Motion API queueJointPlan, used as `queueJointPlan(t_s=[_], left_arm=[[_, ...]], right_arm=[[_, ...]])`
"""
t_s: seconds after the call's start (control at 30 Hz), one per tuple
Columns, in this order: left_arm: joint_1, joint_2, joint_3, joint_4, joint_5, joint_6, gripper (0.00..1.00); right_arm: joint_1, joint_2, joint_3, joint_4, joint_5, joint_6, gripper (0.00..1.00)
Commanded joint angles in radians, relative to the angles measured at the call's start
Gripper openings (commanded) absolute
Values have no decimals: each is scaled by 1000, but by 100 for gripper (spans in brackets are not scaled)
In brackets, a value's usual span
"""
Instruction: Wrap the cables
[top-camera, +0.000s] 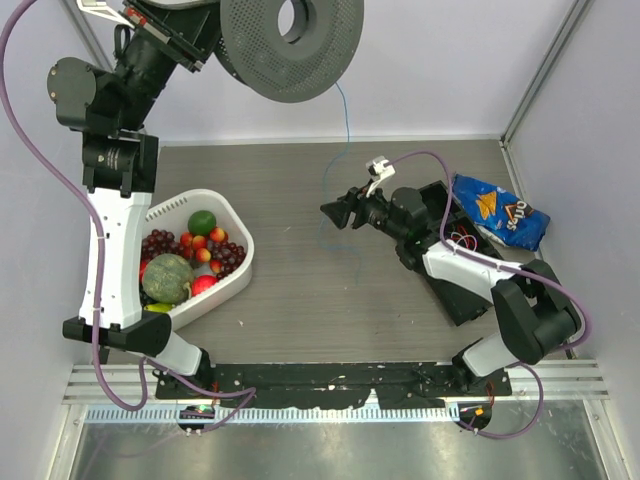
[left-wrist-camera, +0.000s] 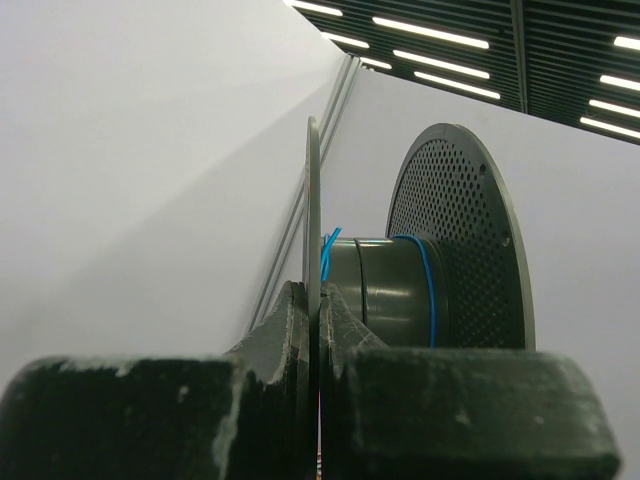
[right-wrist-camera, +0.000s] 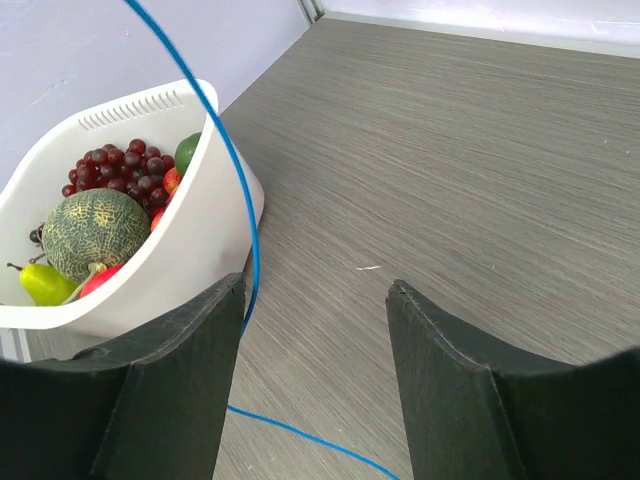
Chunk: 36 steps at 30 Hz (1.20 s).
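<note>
Overhead: holds grey spool (top-camera: 290, 45) high in left gripper (top-camera: 213, 55); drops blue cable (top-camera: 346, 120) to the table (top-camera: 300, 290) beside right gripper (top-camera: 335, 212). Left wrist: clamps flange tight, few turns on hub. Right wrist: gapes wide, grasps nothing, strand just inside one finger (right-wrist-camera: 170, 380). Likely early winding; next calls for pinching the strand.
</note>
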Motion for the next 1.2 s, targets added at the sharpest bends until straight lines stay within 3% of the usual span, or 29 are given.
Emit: queueJointPlan(t_s=[0.0,0.1,0.17,0.23,0.3,0.37,0.53,0.6,0.67,0.8,1.0,1.17], left_arm=[[-2,-49,-4,102,-43,-18,0],[-1,-55,-18,102,-44,-21,0],[-2,-60,-30,101,-47,-20,0],[-2,-65,-41,91,-50,-14,0],[-1,-68,-56,59,-73,-4,0],[-2,-71,-74,9,-109,5,0],[-1,-75,-130,-175,-221,48,0],[-5,-69,-163,-215,-238,78,0],[-16,-71,-200,-252,-268,114,0],[-62,-86,-298,-257,-339,224,0],[-188,-52,-329,-356,-584,359,0],[-223,23,-326,-444,-708,384,0]], right_arm=[[0,27,50,68,12,17,61],[0,44,51,105,3,18,58],[-1,56,51,117,0,15,48],[2,56,52,116,-3,3,33],[0,45,49,105,-12,-19,9],[2,16,55,55,-41,-51,1],[5,-70,125,-243,-195,-231,1],[18,-105,174,-436,-239,-375,1],[47,-134,242,-739,-244,-529,1],[80,-191,354,-1080,-217,-782,1],[156,-242,481,-1410,-167,-1014,1],[215,-263,578,-1542,-175,-1118,1]])
